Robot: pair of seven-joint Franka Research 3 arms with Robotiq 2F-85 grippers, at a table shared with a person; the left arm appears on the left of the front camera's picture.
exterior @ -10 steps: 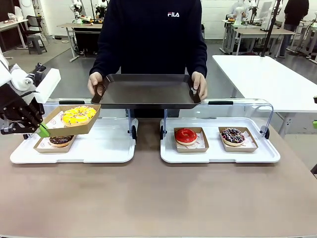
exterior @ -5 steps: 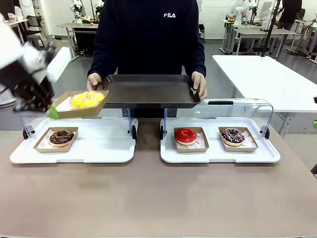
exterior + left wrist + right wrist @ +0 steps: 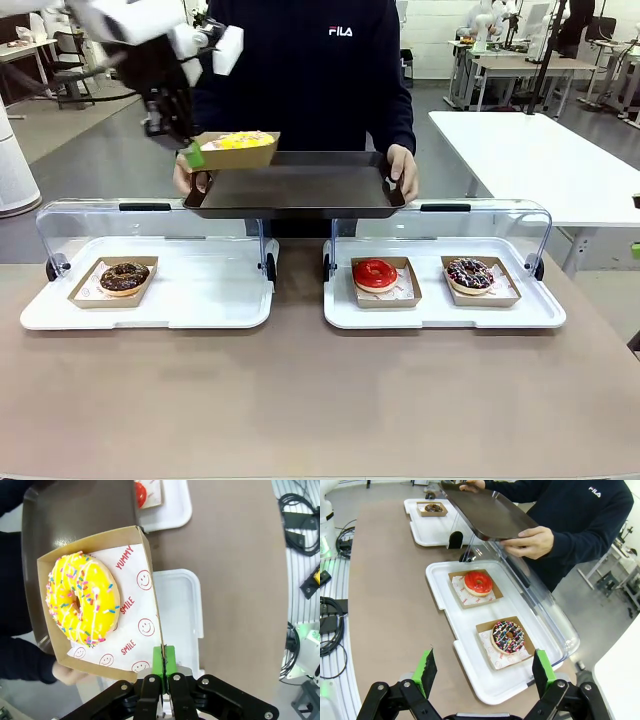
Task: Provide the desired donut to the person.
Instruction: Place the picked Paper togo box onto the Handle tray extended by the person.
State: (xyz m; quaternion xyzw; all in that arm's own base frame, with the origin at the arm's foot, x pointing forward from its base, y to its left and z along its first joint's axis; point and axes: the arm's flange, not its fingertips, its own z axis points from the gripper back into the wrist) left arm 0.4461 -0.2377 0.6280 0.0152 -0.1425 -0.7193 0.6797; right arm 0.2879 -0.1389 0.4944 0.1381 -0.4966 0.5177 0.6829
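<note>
A yellow-iced donut with coloured sprinkles lies in a brown cardboard box lined with printed paper. My left gripper is shut on the box's edge and holds it in the air over the left end of a dark tray. The person in a black sweatshirt holds that tray with both hands across the table. My right gripper stands open off to the right of the right white tray, with nothing between its fingers.
On the left white tray sits a chocolate donut in its box. On the right white tray sit a red donut and a dark sprinkled donut. Clear lids stand raised behind both trays.
My left gripper has lifted the yellow donut's box up from the left white tray and carried it right and away, over the person's tray. The right arm has not moved.
</note>
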